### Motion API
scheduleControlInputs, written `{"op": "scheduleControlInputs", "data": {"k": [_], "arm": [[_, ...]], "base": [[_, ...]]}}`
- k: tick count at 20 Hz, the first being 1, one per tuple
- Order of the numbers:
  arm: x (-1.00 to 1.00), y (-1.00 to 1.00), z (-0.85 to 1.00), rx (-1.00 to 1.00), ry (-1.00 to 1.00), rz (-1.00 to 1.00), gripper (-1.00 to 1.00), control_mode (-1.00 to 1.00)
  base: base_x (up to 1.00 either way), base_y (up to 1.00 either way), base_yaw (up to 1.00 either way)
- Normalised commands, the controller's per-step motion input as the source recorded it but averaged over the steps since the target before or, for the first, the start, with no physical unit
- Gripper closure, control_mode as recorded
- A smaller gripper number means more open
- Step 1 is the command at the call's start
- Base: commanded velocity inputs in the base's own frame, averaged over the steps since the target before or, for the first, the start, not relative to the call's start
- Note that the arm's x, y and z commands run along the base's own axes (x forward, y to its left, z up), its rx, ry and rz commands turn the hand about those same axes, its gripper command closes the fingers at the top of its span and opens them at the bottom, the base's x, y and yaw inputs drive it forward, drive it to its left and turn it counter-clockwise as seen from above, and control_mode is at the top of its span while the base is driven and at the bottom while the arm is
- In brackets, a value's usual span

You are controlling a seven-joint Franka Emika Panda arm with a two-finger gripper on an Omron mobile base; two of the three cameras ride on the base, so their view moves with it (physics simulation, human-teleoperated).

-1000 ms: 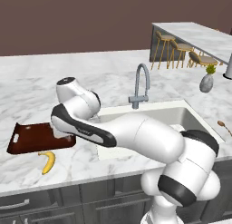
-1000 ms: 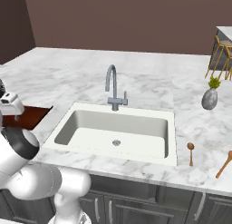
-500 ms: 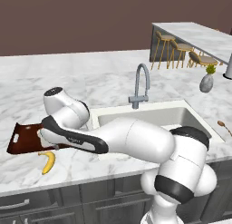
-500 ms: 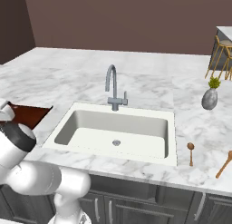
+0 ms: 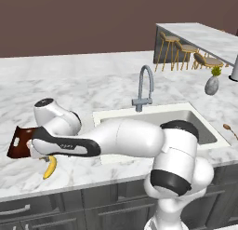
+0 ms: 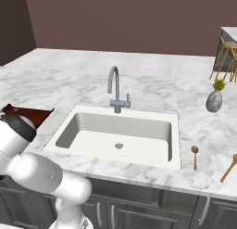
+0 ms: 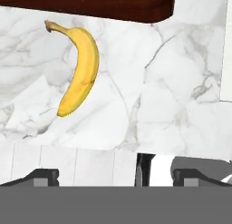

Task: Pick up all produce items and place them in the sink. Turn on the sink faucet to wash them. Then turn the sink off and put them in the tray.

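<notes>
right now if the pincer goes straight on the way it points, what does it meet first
Probably bare marble counter. The open pincer points down at the countertop, the banana lying off to one side of its line, the tray beyond. Depth is unclear.

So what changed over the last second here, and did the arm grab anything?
The arm swung lower and further left, bringing the gripper down over the counter next to the banana. It took hold of nothing; its jaws stand open and empty. The banana lies on the marble in front of the tray, as before. The sink and faucet are unchanged.
</notes>
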Motion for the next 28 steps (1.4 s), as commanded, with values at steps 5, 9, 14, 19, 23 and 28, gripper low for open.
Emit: {"op": "scheduleControlInputs", "data": {"k": [5,9,14,19,23,28], "arm": [[0.12,0.20,-0.14,0.00,0.07,0.00,-1.00,-1.00],[0.03,0.04,-0.11,0.00,0.00,0.00,-1.00,-1.00],[0.07,0.00,-0.09,0.00,0.00,0.00,-1.00,-1.00],[0.16,0.00,-0.09,0.00,0.00,0.00,-1.00,-1.00],[0.18,0.00,-0.15,0.00,0.00,0.00,-1.00,-1.00],[0.08,0.00,-0.23,0.00,0.00,0.00,-1.00,-1.00]], "base": [[0.00,0.00,0.00],[0.00,0.00,0.00],[0.00,0.00,0.00],[0.00,0.00,0.00],[0.00,0.00,0.00],[0.00,0.00,0.00]]}}
